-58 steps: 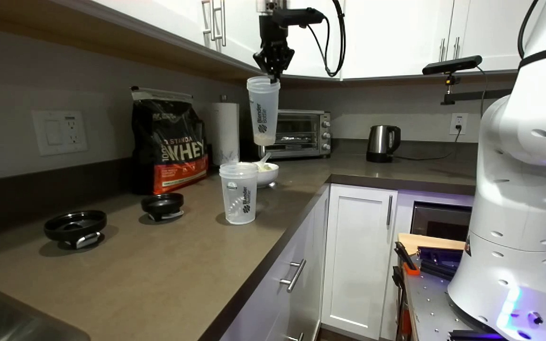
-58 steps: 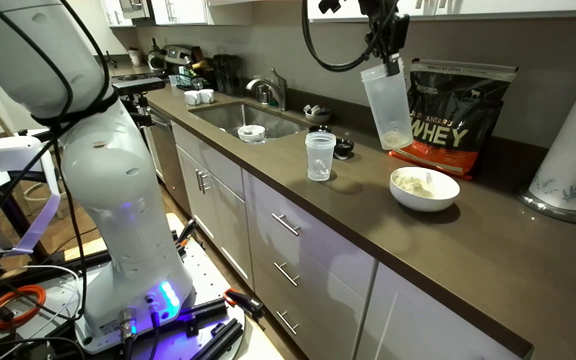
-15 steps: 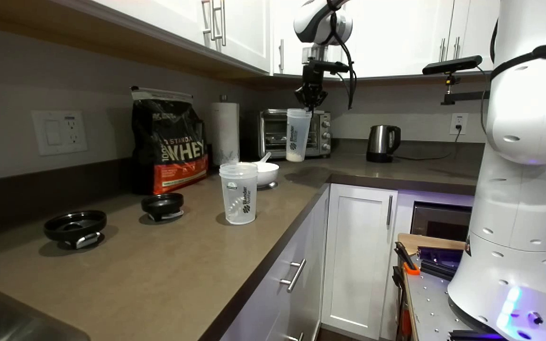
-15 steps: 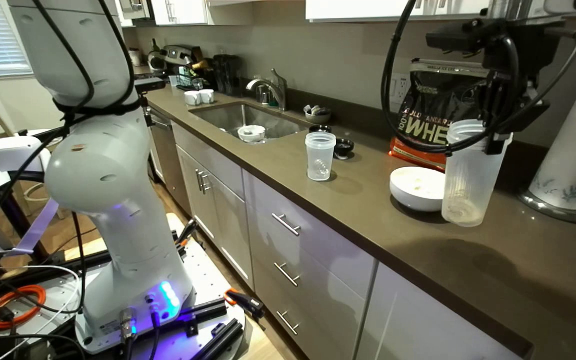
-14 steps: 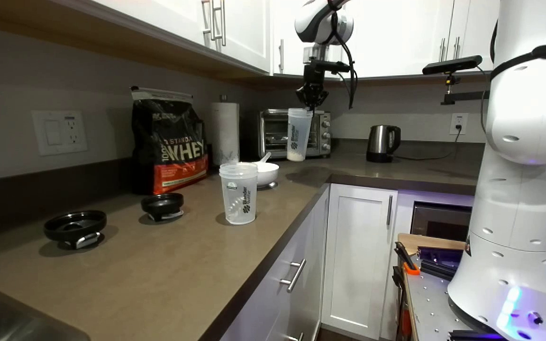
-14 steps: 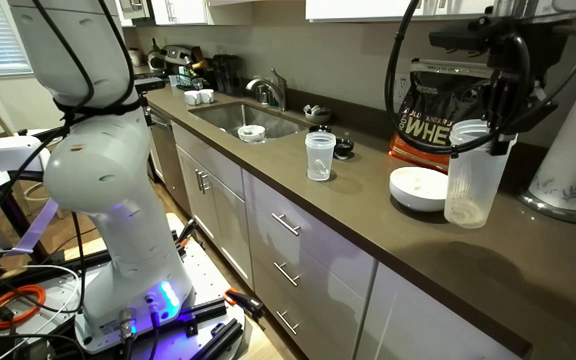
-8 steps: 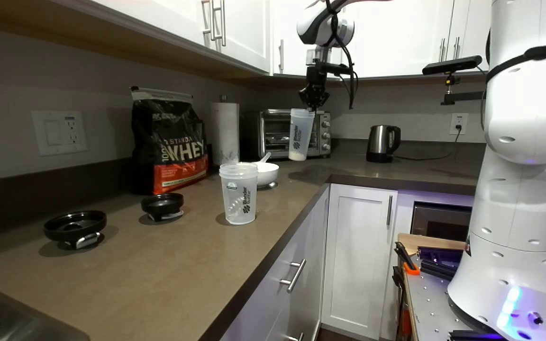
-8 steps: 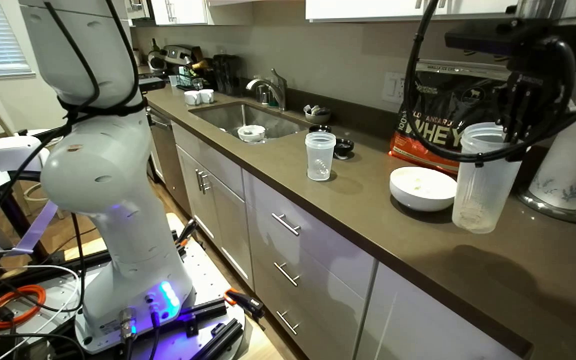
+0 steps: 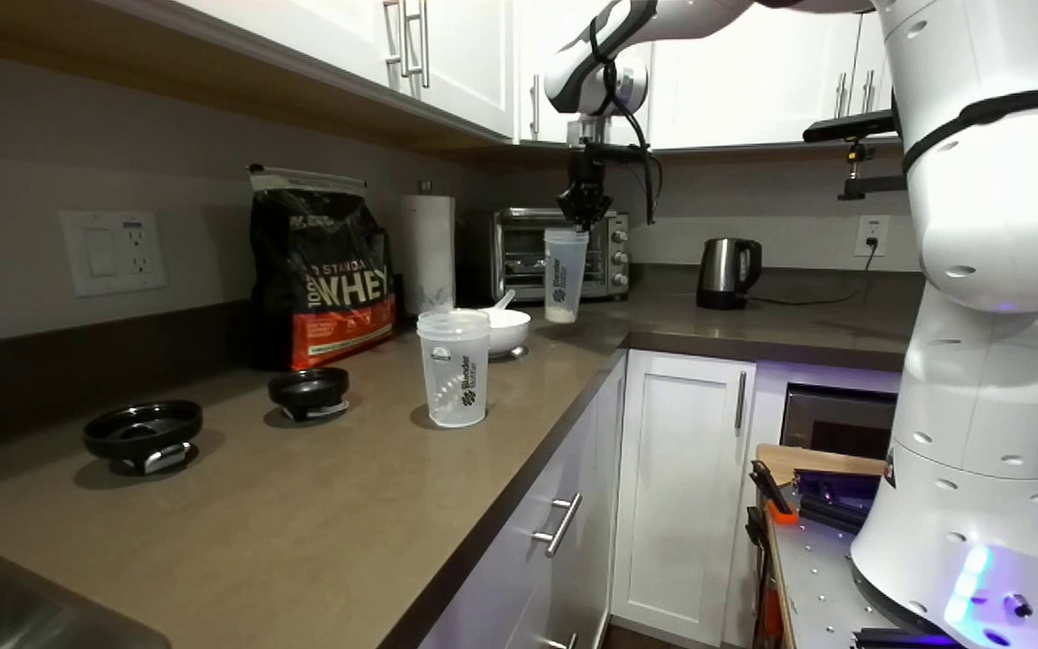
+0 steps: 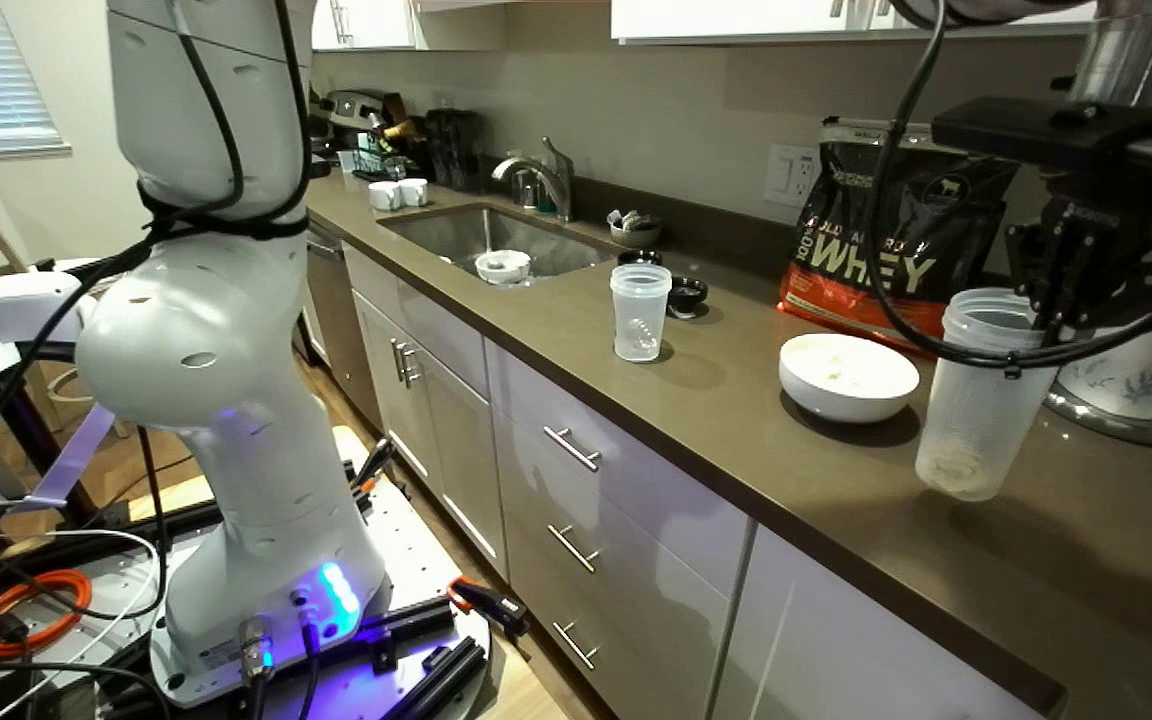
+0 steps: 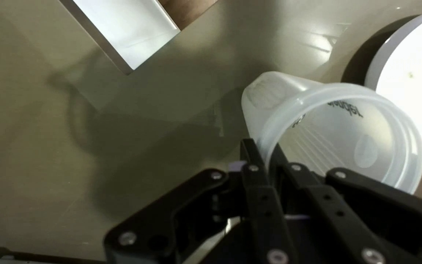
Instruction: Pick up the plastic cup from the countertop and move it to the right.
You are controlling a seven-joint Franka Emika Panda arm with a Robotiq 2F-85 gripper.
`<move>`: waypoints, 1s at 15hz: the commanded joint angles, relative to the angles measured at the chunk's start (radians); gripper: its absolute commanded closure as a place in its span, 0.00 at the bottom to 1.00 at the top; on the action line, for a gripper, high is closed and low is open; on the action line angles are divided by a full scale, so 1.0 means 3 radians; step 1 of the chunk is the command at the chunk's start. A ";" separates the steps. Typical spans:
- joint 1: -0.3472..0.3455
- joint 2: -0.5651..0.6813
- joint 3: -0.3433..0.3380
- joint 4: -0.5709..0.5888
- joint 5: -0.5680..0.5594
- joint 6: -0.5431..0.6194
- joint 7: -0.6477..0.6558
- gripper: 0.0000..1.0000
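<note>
My gripper (image 11: 266,156) is shut on the rim of a tall translucent plastic cup (image 11: 317,141), one finger inside and one outside the wall. The held cup also shows in both exterior views (image 9: 564,275) (image 10: 976,420), tilted, with pale powder at its bottom. It hangs a little above the countertop (image 9: 303,532), beside the white bowl. The gripper shows above it in both exterior views (image 9: 585,223) (image 10: 1044,305). A second similar cup (image 9: 456,370) stands upright on the countertop, also seen in an exterior view (image 10: 640,315).
The white bowl (image 10: 848,378) is close to the held cup. A whey bag (image 9: 330,270), paper towel roll (image 9: 429,248), toaster oven (image 9: 519,261) and kettle (image 9: 726,273) stand behind. Two black lids (image 9: 143,431) lie on the counter. The counter's front edge (image 10: 786,530) is near.
Over about four seconds the held cup has moved from above the bowl to beside it, rightward and down in both exterior views. In the last half second it has lowered further. The grip is unchanged.
</note>
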 commanded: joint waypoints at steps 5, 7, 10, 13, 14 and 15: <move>-0.0218 0.0337 0.0151 0.0418 0.0070 -0.0248 -0.0177 0.98; -0.0250 0.0384 0.0168 0.0467 0.0078 -0.0278 -0.0188 0.98; -0.0294 0.0448 0.0193 0.0537 0.0079 -0.0325 -0.0192 0.98; -0.0327 0.0505 0.0216 0.0596 0.0072 -0.0378 -0.0194 0.98; -0.0333 0.0520 0.0219 0.0611 0.0068 -0.0390 -0.0195 0.98; -0.0339 0.0537 0.0223 0.0630 0.0068 -0.0400 -0.0196 0.98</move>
